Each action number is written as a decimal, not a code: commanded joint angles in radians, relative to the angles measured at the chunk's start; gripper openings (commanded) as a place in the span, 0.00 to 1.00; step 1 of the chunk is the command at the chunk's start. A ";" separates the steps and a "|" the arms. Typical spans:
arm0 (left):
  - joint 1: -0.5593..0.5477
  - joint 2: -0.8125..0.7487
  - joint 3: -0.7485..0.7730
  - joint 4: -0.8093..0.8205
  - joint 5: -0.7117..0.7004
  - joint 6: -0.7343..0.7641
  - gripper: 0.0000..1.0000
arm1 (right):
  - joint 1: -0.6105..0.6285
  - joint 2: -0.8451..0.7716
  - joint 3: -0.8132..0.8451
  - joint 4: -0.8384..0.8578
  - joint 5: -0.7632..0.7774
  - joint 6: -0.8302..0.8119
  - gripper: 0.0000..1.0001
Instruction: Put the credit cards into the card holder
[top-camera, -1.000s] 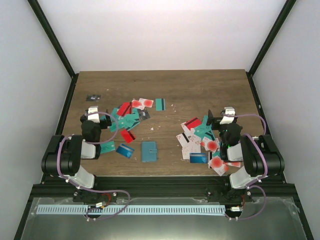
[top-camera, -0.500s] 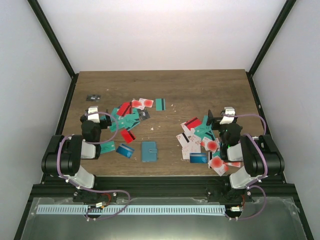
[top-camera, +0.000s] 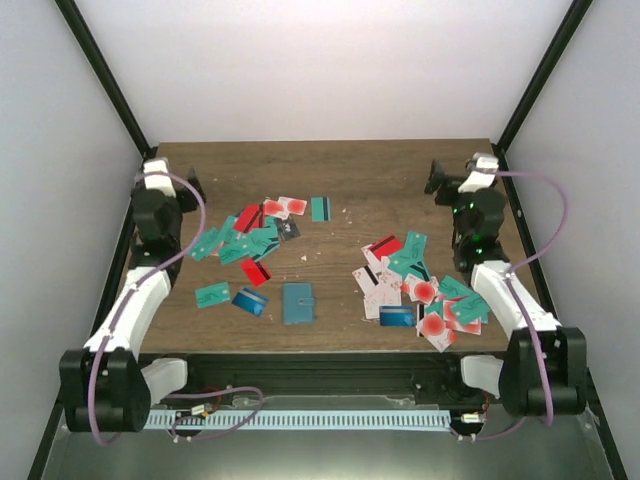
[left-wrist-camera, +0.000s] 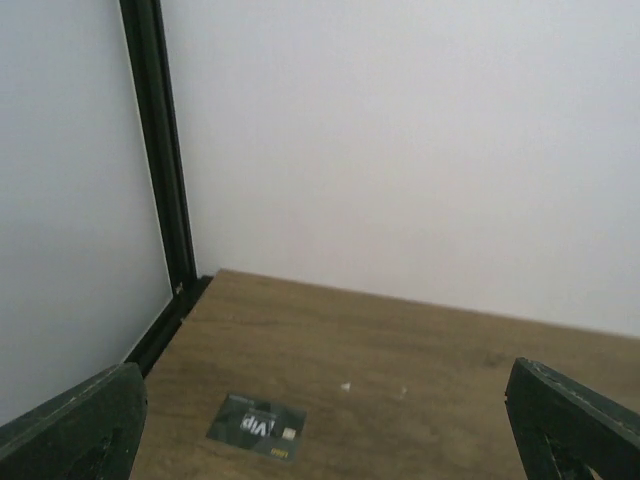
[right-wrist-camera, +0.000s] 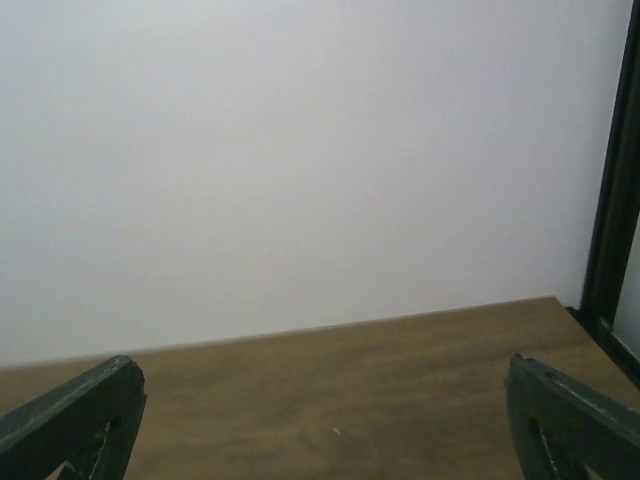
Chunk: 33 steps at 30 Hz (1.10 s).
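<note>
Close to the far left corner of the table (top-camera: 340, 170), the left gripper (top-camera: 172, 183) hangs with its fingers spread wide and nothing between them. The right gripper (top-camera: 450, 180) mirrors it by the far right corner, equally wide and empty. Just ahead of and below the left gripper lies a lone black card (left-wrist-camera: 257, 427). The card holder (top-camera: 298, 303) lies flat and apparently shut, well behind both grippers, to the right of the left one and to the left of the right one. One heap of cards (top-camera: 250, 238) sits behind and to the right of the left gripper; a second heap (top-camera: 415, 290) sits behind the right gripper, slightly to its left. Nothing appears loaded yet, so the job looks to be at its start. To do it well, one gripper should probably open and pin the holder first. The other can then take a card that overlaps its neighbour, since a raised edge gives the fingers purchase that a card flat on wood does not.
</note>
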<state>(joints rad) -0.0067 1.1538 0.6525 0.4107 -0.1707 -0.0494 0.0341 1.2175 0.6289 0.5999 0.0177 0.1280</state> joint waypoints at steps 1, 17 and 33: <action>-0.001 -0.076 0.242 -0.645 -0.008 -0.130 1.00 | -0.008 -0.080 0.213 -0.480 0.021 0.306 1.00; -0.015 -0.247 0.135 -1.285 0.508 -0.388 0.89 | 0.328 -0.130 0.156 -1.092 -0.324 0.587 1.00; -0.489 -0.018 -0.038 -0.939 0.450 -0.719 0.72 | 0.852 0.103 0.243 -1.198 -0.173 0.767 0.95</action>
<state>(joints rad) -0.4446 1.0828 0.6300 -0.6601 0.2714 -0.7155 0.8417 1.2545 0.7872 -0.5438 -0.2108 0.8635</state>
